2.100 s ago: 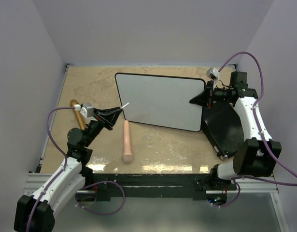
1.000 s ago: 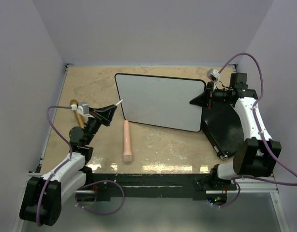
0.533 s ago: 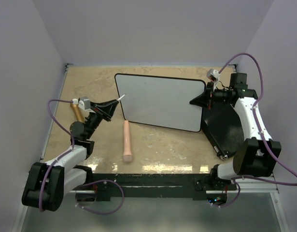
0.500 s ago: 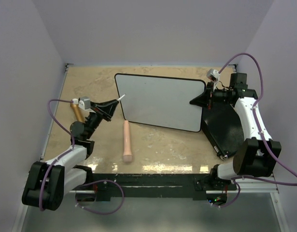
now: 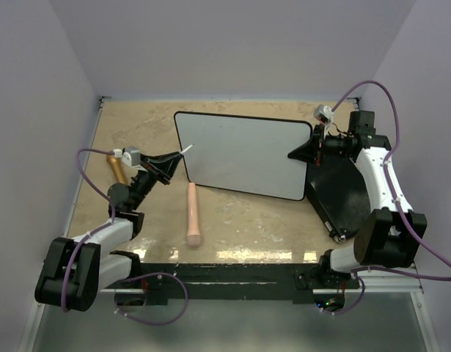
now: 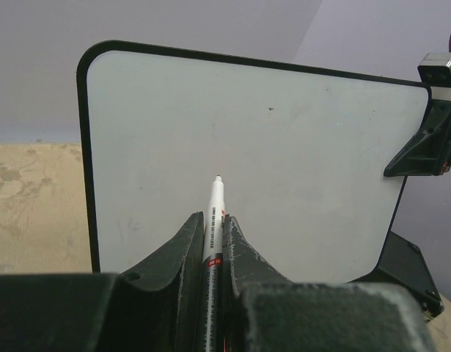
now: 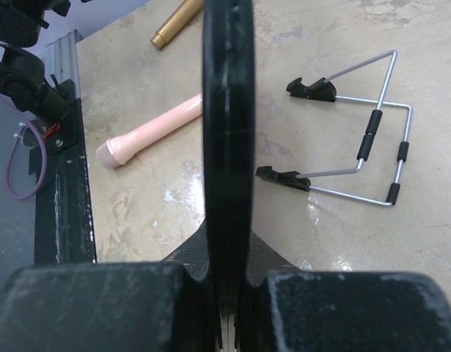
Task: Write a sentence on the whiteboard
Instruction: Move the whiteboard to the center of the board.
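Working remotely, I am clenching the right gripper [image 5: 297, 153] on the right edge of the whiteboard [image 5: 243, 154], which is standing propped on the surface [image 5: 137, 125]. My left gripper [image 6: 213, 220] is grasping a white marker [image 6: 215, 198] aimed at the board's left side. A pink cylinder [image 5: 192, 213] and a gold cylinder [image 5: 116, 167] are lying nearby, and a black case [image 5: 342, 194] is lying under the right arm.

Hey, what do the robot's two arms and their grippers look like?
The left arm and right arm have white shells and bulky black joints. The left gripper and right gripper each have two black wedge-shaped fingers. A purple cable loops to a small grey camera box at each wrist.
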### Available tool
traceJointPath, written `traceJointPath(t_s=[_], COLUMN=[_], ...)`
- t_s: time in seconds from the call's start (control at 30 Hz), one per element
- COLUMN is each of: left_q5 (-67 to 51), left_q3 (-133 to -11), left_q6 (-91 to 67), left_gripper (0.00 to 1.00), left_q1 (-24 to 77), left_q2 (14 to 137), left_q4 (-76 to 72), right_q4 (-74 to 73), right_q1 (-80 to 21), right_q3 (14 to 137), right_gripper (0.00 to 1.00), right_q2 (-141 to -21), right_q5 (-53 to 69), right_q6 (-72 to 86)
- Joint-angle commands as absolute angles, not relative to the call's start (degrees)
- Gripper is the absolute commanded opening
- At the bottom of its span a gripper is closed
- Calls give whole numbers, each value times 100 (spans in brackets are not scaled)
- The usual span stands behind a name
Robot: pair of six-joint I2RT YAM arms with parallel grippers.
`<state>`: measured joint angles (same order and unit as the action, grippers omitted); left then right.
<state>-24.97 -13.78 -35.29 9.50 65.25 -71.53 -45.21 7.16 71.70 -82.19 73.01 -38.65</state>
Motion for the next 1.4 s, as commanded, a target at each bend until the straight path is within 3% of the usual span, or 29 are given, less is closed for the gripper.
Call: traceJointPath(t_s=[0.0, 1.37], left_q5=[-2619, -2821], left_q3=[-1564, -1556], left_q6=[-3217, -3173], left_gripper=[0, 0], left_q1=[914, 905], left_q2=[6583, 7242], left_q4=[-7769, -8938], right_q4=[-4597, -4667], right_q1=[703, 703], right_q3=[7163, 7181], right_gripper=[0, 0], right_q2=[-8235, -8218], right_q5=[6943, 6952], right_q6=[-4078, -4122])
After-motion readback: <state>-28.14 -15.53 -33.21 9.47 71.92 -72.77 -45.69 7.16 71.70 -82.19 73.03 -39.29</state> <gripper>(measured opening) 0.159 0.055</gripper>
